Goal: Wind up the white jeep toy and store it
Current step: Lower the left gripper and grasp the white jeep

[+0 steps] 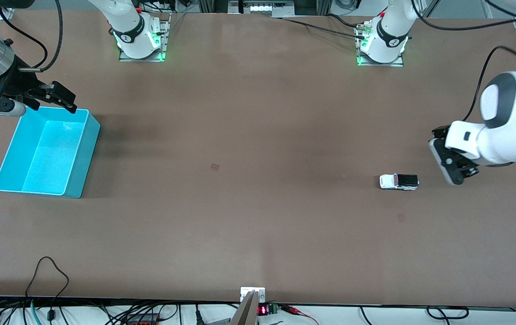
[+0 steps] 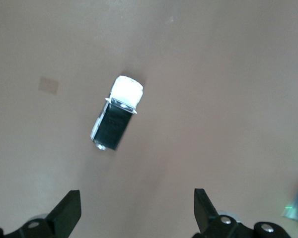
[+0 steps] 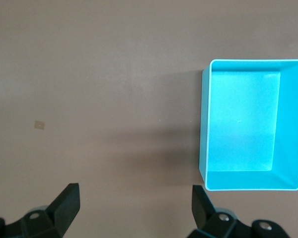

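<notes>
Your white jeep toy (image 1: 398, 181) sits on the bench toward the left arm's end, just beside the left gripper (image 1: 451, 163), jaws wide; come in skewed and you'll nudge it rolling; the right gripper (image 1: 62, 98), wide, waits over the cyan bin (image 1: 82, 155).

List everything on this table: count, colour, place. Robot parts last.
white jeep toy: one, white with a black roof, on the table toward the left arm's end, on its wheels.
cyan bin: one, cyan, empty, on the table toward the right arm's end.
table: one, brown, under everything.
left gripper: one, black and white, open, empty, over the table beside the jeep.
right gripper: one, black, open, empty, over the bin's rim nearest the bases.
</notes>
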### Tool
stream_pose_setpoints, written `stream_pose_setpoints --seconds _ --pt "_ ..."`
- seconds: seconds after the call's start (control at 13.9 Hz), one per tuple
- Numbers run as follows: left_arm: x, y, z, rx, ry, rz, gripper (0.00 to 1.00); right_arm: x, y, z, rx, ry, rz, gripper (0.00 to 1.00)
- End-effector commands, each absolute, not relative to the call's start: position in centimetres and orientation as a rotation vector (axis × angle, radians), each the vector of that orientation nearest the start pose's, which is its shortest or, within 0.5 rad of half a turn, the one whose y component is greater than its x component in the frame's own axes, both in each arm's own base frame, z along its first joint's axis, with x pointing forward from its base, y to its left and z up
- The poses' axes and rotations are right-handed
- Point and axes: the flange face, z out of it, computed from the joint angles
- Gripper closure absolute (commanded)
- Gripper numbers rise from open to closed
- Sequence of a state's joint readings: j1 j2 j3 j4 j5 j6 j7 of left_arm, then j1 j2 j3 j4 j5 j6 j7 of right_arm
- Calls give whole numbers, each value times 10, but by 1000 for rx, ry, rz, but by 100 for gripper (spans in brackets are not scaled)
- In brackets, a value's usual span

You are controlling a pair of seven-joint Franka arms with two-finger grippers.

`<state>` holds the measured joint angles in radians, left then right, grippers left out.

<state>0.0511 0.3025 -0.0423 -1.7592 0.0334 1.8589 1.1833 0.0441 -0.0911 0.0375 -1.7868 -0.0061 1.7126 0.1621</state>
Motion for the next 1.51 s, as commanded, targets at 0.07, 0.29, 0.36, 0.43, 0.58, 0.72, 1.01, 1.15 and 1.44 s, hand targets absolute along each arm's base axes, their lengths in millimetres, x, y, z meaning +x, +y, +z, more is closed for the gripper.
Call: stream_pose_setpoints --seconds 0.07,0.29,0.36,0.43,0.58,0.72,1.01,1.15,1.44 --pt "606 5 325 -2426 2077 193 0 529 43 585 -3147 125 -26 0" --pt "608 2 282 -2304 2165 105 0 528 40 586 -3147 130 -19 0" --pt "607 1 268 -2270 2191 90 0 528 40 586 -3148 130 -16 0" --pt "607 1 258 -2241 2210 72 0 528 40 586 -3147 130 -18 0" --pt "602 0 238 -2190 2242 37 0 528 40 586 -3147 129 -21 0" --pt "601 0 225 -2187 2244 31 0 529 41 586 -3147 127 -28 0" --pt "600 2 210 -2188 2246 28 9 529 42 586 -3147 125 -28 0" --pt "601 0 206 -2133 2300 29 36 530 42 585 -3147 125 -31 0" --pt "603 0 207 -2102 2323 22 75 530 43 585 -3147 125 -33 0"
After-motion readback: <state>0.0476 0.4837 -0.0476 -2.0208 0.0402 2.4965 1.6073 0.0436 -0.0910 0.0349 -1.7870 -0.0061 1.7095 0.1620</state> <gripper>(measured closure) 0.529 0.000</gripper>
